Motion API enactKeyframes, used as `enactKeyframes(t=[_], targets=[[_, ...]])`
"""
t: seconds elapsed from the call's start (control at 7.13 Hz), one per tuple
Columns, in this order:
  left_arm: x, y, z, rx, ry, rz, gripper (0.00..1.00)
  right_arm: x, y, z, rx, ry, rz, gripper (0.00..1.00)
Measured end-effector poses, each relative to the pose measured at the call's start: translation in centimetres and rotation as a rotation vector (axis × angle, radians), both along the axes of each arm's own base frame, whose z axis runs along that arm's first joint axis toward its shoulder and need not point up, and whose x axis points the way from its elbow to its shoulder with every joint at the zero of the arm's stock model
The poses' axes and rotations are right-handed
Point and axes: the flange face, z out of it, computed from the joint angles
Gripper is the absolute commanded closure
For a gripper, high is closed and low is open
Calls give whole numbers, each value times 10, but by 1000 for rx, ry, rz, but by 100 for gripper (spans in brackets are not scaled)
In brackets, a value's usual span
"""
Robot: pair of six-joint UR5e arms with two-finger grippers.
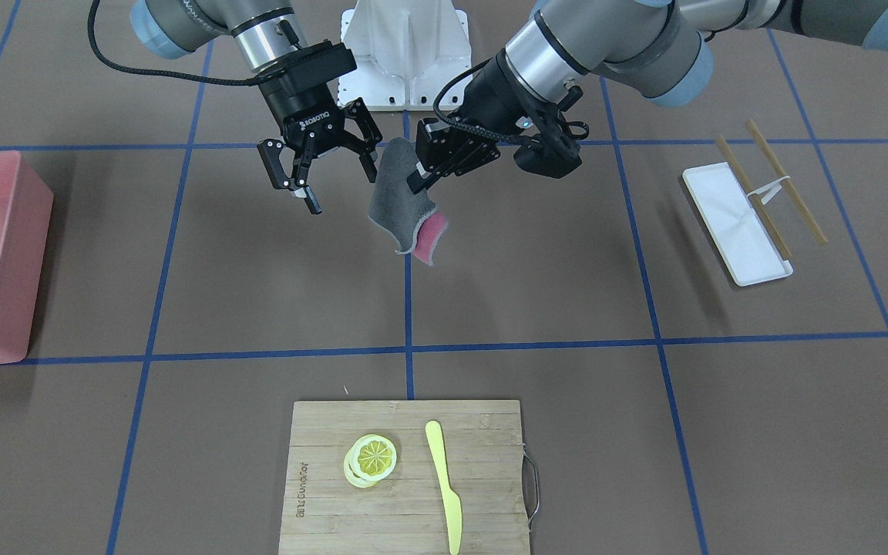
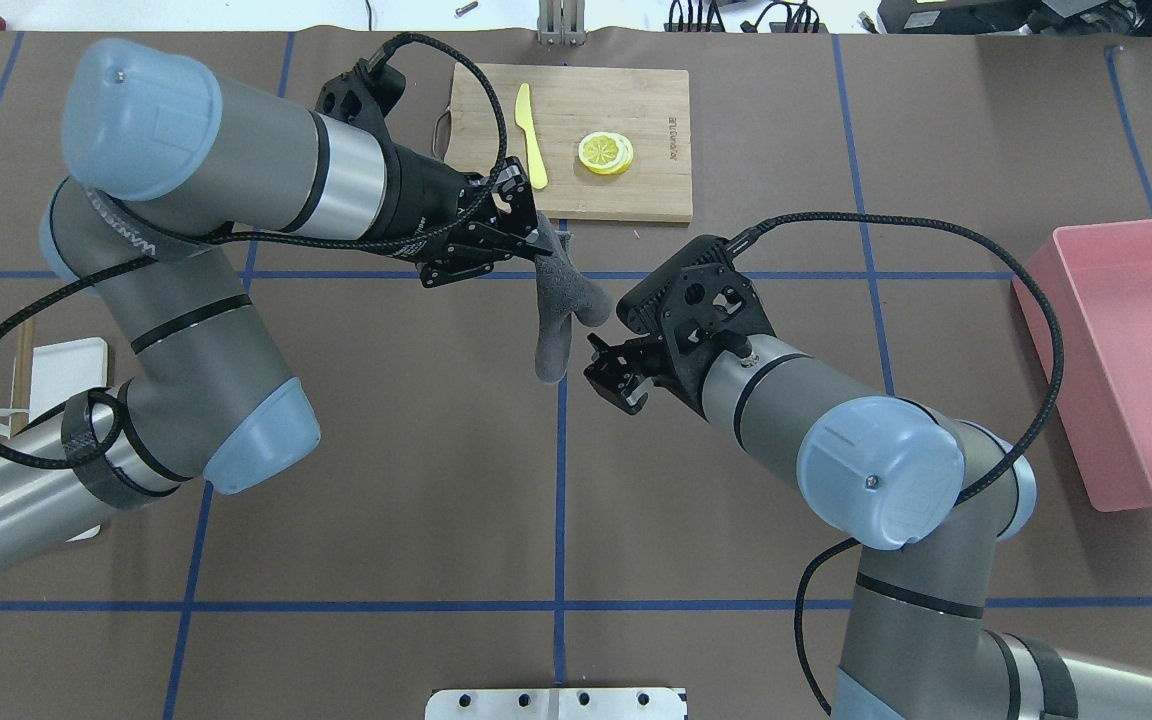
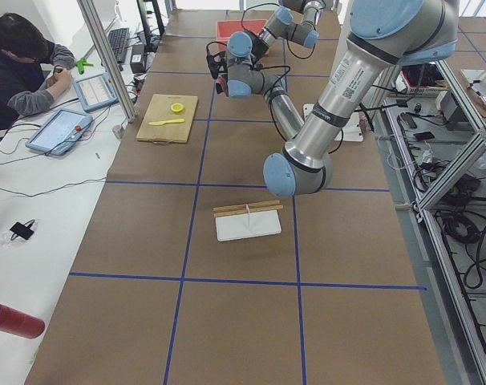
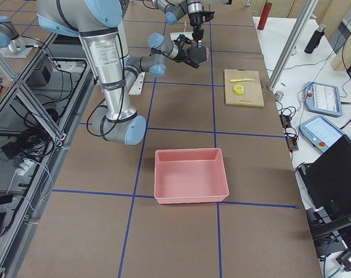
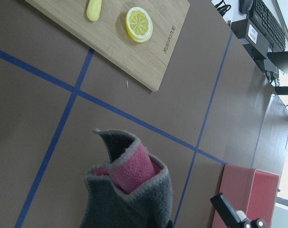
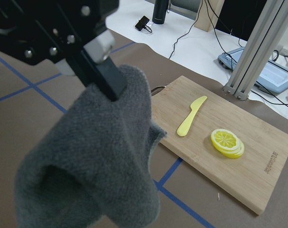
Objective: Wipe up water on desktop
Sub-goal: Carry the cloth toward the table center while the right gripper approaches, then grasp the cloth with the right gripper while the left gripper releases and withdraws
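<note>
left gripper (image 1: 422,179) clamped on grey pink-lined cloth (image 1: 396,202), hanging above matte brown desktop (image 1: 536,293). right gripper (image 1: 326,179) spread apart, empty. Bring right gripper to cloth, close it, then open left.

ROBOTIQ — right gripper (image 1: 328,182); ar…or — cutting board (image 1: 482,478)

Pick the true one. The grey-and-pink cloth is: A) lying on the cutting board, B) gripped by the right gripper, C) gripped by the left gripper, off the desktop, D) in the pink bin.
C: the left gripper is shut on the cloth, which hangs above the desktop; the right gripper is open beside it.
</note>
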Motion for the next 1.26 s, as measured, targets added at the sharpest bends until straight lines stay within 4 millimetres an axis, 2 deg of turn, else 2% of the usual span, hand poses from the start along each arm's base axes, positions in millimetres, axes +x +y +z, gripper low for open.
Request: enactKeyframes(t=[0.42, 0.84, 1.12, 1.26], targets=[[-4, 4, -5, 7, 10, 7, 100, -9, 10, 1, 23, 21, 10, 17], [-3, 9, -3, 12, 9, 18, 100, -7, 7, 1, 50, 45, 33, 21], [5, 21, -6, 15, 17, 40, 100, -6, 5, 1, 56, 49, 45, 21], [8, 27, -8, 18, 22, 50, 100, -6, 5, 1, 57, 50, 48, 26]])
